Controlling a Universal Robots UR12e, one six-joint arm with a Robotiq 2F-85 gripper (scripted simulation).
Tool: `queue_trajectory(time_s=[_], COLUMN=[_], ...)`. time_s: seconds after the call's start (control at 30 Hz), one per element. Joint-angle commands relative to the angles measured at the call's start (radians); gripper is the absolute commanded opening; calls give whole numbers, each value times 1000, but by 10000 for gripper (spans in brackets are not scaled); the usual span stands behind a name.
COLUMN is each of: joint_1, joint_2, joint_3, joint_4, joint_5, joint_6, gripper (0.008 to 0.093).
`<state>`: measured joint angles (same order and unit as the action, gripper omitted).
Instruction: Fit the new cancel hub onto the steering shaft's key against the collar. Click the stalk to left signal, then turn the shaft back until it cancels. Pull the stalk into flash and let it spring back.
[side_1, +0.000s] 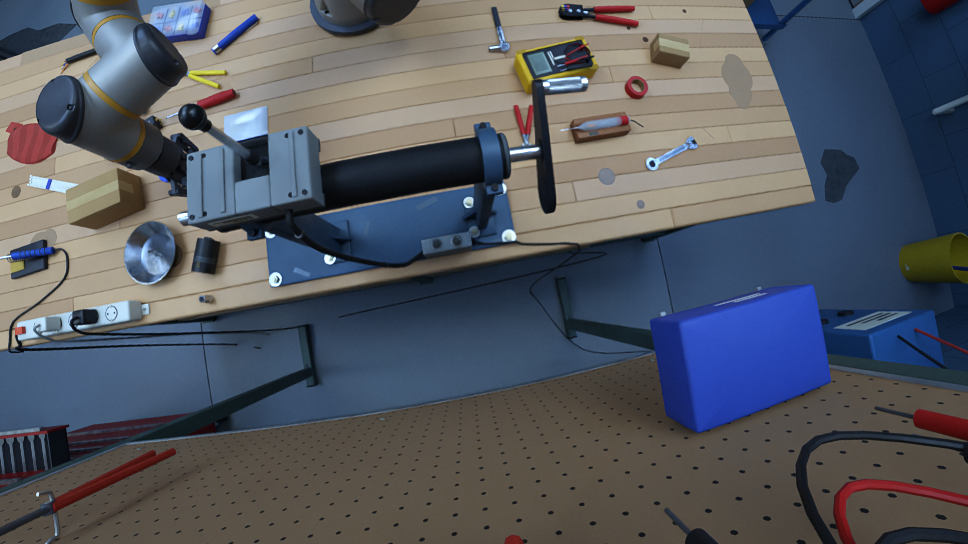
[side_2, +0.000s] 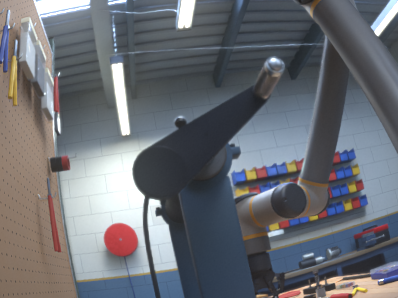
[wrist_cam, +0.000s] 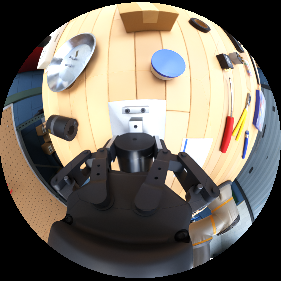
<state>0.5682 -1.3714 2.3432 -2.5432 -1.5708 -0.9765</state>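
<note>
A black cancel hub (wrist_cam: 135, 154) sits between the fingers of my gripper (wrist_cam: 134, 149), which is closed on it at the left end of the steering column. The gripper (side_1: 177, 166) is beside the grey switch housing (side_1: 252, 179). A second black hub (side_1: 204, 255) with a keyed bore lies on the bench in front of the housing (wrist_cam: 63, 127). The stalk (side_1: 215, 132) with its black knob rises from the housing's far side. The black column tube (side_1: 403, 169) runs right to a collar bracket and the hand crank (side_1: 544, 152).
The blue base plate (side_1: 392, 233) carries the column on the wooden bench. A steel dish (side_1: 150, 252) and a cardboard box (side_1: 105, 197) lie near the gripper. A blue-topped puck (wrist_cam: 168, 64) lies beyond it. Hand tools lie scattered along the far side.
</note>
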Motion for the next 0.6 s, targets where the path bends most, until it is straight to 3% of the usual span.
queue_trajectory(time_s=[0.0, 0.57], joint_1=[0, 0], joint_2=[0, 0], joint_3=[0, 0], joint_4=[0, 0], joint_5=[0, 0], joint_6=[0, 0], gripper=[520, 180])
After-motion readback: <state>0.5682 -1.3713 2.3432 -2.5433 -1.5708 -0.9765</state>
